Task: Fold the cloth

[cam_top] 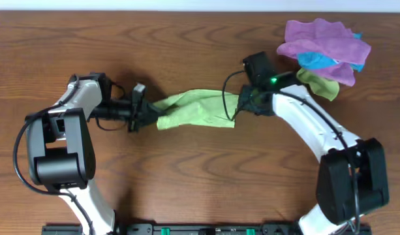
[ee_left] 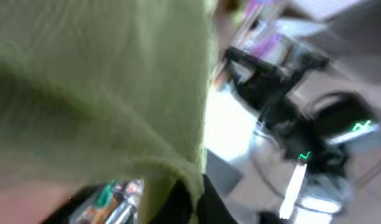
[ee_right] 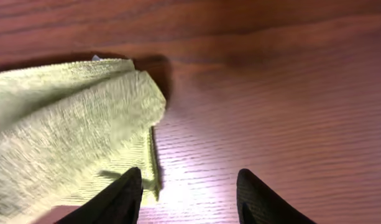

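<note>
The lime-green cloth lies bunched and stretched across the middle of the wooden table, between the two arms. My left gripper is shut on the cloth's left end; in the left wrist view the cloth fills most of the frame and drapes over the jaws. My right gripper is at the cloth's right end, open and empty. In the right wrist view its left finger hovers over the cloth's corner and its right finger over bare wood. The white tag barely shows at the cloth's far edge.
A pile of purple and blue cloths with a duller olive-green scrap lies at the back right, close behind the right arm. The arm bases stand at the front left and front right.
</note>
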